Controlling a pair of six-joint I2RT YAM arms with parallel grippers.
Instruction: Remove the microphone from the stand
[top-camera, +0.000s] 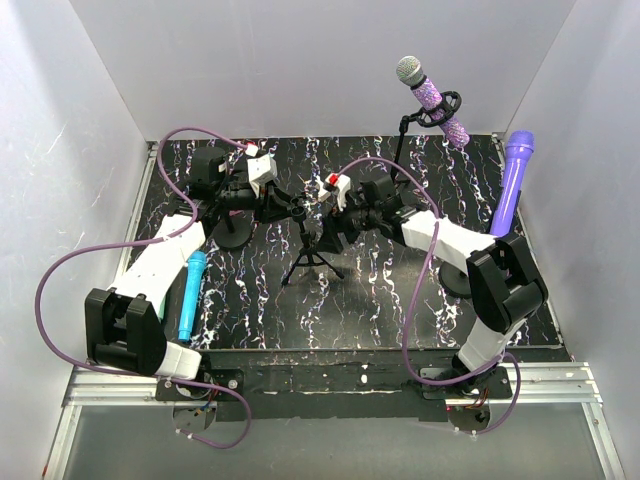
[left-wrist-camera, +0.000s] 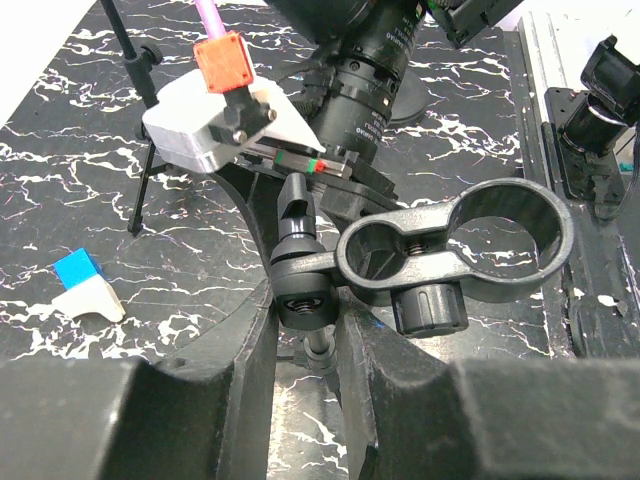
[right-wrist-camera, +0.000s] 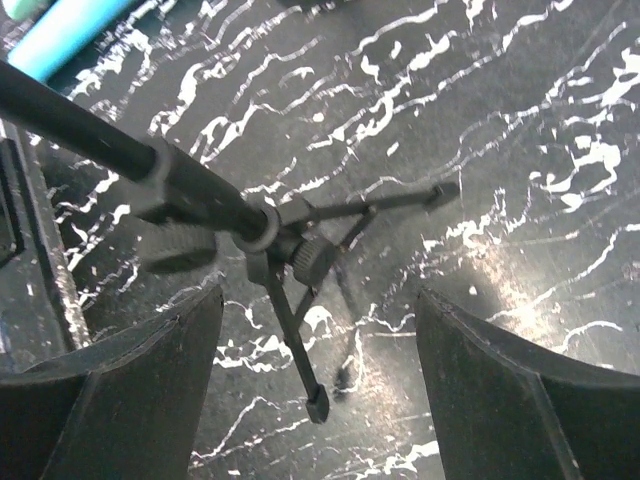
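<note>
Left wrist: left fingers (left-wrist-camera: 200, 420) pinched shut on stand (left-wrist-camera: 300, 262), clip (left-wrist-camera: 445, 237) empty | right fingers (right-wrist-camera: 130, 400) spread wide, holding nothing, above tripod legs (right-wrist-camera: 298, 352) | blue microphone (top-camera: 192, 295) flat on bench (top-camera: 400, 310) beside left arm (top-camera: 160, 255) | removal looks done; next: release stand, back off

Nothing legible for you in any of the three views, a thin line of white print on the black cylinder (left-wrist-camera: 375, 75) at the upper centre of your left wrist view, too small and blurred to read, letters or digits indistinguishable.
</note>
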